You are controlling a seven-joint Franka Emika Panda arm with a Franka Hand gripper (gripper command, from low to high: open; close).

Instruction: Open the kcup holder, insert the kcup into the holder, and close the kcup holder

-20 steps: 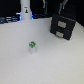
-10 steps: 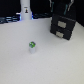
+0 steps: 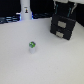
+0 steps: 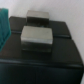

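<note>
The kcup, a tiny white pod with a green top, stands alone on the white table. The kcup holder, a black boxy unit with two light handles on its front, sits at the back on the exterior view's right. My gripper hangs just above the holder, dark and blurred, so its fingers cannot be made out. The wrist view is filled by the black kcup holder with its two grey handles. No fingers show there, and the kcup is out of that view.
A tall white bottle-like object with a small dark mark stands at the back on the exterior view's left. A teal object shows at the wrist view's edge beside the holder.
</note>
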